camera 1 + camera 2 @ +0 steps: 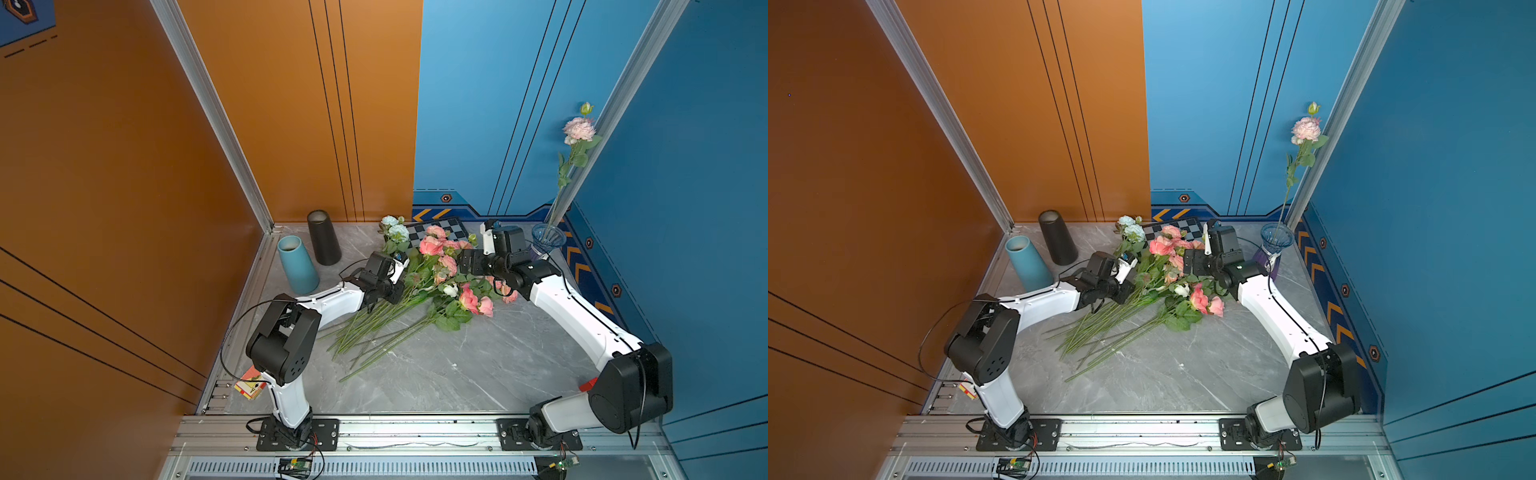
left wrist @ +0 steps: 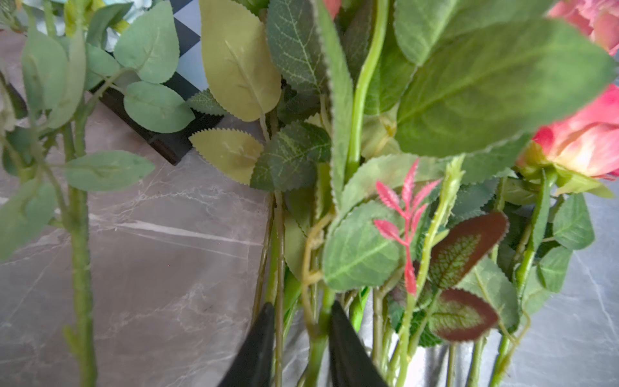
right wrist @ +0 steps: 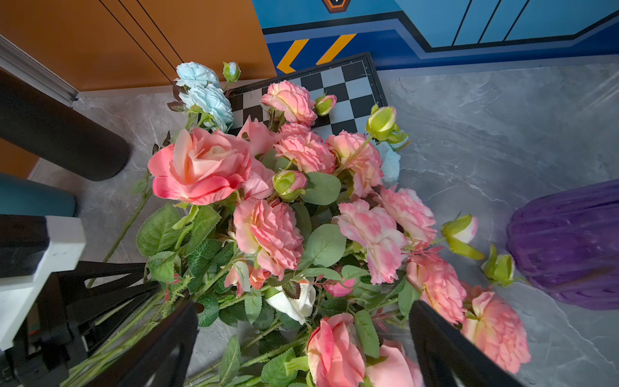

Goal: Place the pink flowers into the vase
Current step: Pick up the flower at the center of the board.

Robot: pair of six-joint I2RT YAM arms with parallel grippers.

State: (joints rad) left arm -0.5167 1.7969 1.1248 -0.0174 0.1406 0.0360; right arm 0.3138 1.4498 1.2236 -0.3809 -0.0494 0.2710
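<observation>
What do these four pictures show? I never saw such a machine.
Two robot arms, left and right, reach over a grey table; each ends in a two-fingered gripper. Two pictures look down from above; two come from cameras on the wrists. Pink flowers lie heaped on the table, with pale blue flowers and a white rose among them. One pink flower stands in the glass vase. The left gripper has green stems between its nearly shut fingers; whether it grips, I cannot tell. The right gripper is wide open and empty.
</observation>
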